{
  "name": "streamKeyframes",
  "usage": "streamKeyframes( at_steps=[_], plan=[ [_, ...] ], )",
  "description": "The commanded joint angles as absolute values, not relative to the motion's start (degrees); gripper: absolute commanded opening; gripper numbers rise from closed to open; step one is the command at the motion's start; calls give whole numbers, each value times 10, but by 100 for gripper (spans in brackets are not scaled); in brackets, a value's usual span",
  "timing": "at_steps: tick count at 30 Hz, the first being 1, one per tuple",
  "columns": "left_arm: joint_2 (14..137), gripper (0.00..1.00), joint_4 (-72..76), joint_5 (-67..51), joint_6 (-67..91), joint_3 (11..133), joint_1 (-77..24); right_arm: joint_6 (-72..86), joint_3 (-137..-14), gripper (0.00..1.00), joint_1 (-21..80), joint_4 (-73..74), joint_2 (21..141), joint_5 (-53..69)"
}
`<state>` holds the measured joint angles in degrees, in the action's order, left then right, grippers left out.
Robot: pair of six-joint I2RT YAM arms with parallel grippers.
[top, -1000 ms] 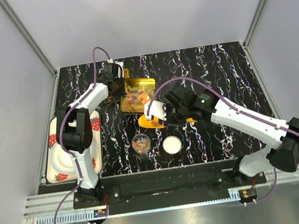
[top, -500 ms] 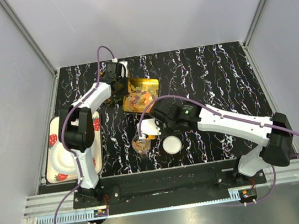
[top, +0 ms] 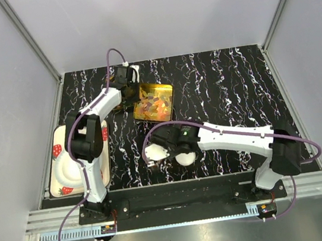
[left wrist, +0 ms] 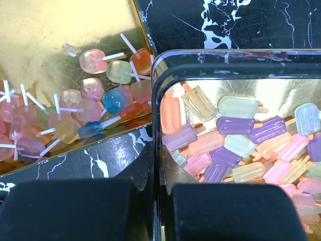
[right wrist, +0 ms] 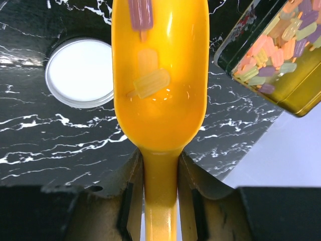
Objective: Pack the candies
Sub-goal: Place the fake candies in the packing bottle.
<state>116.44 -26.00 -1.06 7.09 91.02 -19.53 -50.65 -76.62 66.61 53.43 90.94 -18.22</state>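
Right gripper (right wrist: 160, 170): nearest the arm bases, near centre of the table (top: 232, 68). Jaws are narrow, clamped on the handle of the yellow-orange scoop (right wrist: 160, 105).
Scoop load: three popsicle-shaped candies (right wrist: 150, 83) lie in the bowl, one purple, one orange and one pale yellow.
Scoop mouth: points away from the wrist camera. In the top view the gripper body hides what lies under it, so no receiving container can be confirmed.
White lid (right wrist: 80, 73): flat on the table just below the right gripper in the top view, fitted on nothing.
Gold tin (left wrist: 235, 54): far of centre, well apart from the scoop. It holds the main stock of candies, a dense heap of pastel popsicle shapes.
Left gripper (left wrist: 160, 201): at the far left. Jaws are narrow, pinched on the gold tin's wall with one finger inside and one outside.
Second gold tin (left wrist: 60, 30): just beside the gripped one. It holds lollipop-shaped pieces on white sticks.
Progress, done: judged as mid-transfer, with one small scoopful lifted clear of the gold tin.
Progress, left: the scoopful is not yet seen emptied, many pieces remain in both tins, and the lid is not yet fitted. Most of the packing looks outstanding.
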Motion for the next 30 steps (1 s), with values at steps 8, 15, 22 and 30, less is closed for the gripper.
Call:
streamKeyframes(
  at_steps=[8, 15, 22, 30],
  plan=[
    [1165, 0, -239, -19, 72, 935, -202, -585, -816, 0, 704, 496, 954, -312],
    [1162, 0, -239, -18, 69, 935, -204, -617, -811, 0, 713, 476, 968, -351],
    [1160, 0, -239, -20, 66, 936, -207, -633, -794, 0, 715, 459, 966, -372],
    [1167, 0, -241, -16, 55, 945, -232, -591, -808, 0, 687, 479, 906, -324]
  ],
)
